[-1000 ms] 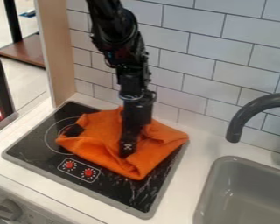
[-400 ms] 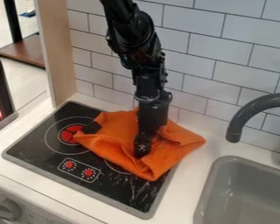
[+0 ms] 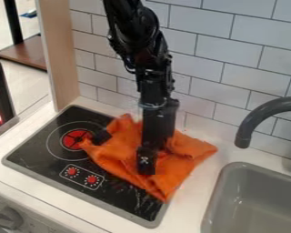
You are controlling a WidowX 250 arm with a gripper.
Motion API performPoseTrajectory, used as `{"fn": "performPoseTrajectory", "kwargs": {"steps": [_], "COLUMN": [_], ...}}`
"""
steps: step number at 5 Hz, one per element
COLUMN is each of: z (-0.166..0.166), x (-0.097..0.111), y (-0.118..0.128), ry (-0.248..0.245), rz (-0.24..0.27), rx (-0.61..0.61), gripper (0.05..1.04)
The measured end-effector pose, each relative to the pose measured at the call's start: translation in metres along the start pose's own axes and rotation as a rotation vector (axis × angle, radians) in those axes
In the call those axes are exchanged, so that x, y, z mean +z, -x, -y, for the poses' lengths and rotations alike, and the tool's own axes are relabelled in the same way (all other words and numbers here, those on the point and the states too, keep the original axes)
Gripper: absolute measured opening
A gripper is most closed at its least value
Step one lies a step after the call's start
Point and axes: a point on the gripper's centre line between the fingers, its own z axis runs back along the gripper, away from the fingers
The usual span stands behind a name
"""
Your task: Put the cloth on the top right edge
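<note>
Tiled wall: we are seeing white tiles [image 3: 199,77] rising at 12 o'clock behind the counter [image 3: 187,200], with the grey sink [image 3: 215,200] sitting at 4 o'clock and the black stove [image 3: 32,148] lying at 7.
Orange cloth: it is lying rumpled over the stove's 1-to-4 o'clock side, its outer corner spilling onto the counter.
Change: we are watching the cloth shifting towards 3 o'clock, uncovering the red burner [image 3: 72,140] on the stove's 10 o'clock side, while its near corner is spreading towards 6.
Top right edge: we are judging that the cloth is now covering the target, so the job is nearing its end; letting go and lifting clear are probably remaining.
Claw: the claw [image 3: 146,167] is pressing down at the cloth's middle, and we are not managing to tell whether it is open, closed or gripping fabric.
Hidden: the cloth is masking the stove's far right corner, and the arm [image 3: 138,43] is blocking some folds.
Black patch: we are failing to make out what the dark piece [image 3: 102,136] at the cloth's 10 o'clock corner is.
</note>
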Motion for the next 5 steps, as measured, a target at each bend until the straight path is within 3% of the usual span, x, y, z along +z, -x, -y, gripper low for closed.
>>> {"fn": "performPoseTrajectory", "kwargs": {"steps": [2,4,5], "z": [0.005,0.014,0.014], "x": [0.039,0.064,0.065], "y": [0.005,0.016,0.017], "ry": [-0.079,-0.148,-0.152], "rz": [0.036,0.053,0.053], "rx": [-0.023,-0.035,-0.037], "gripper": [1.000,1.000,1.000]}}
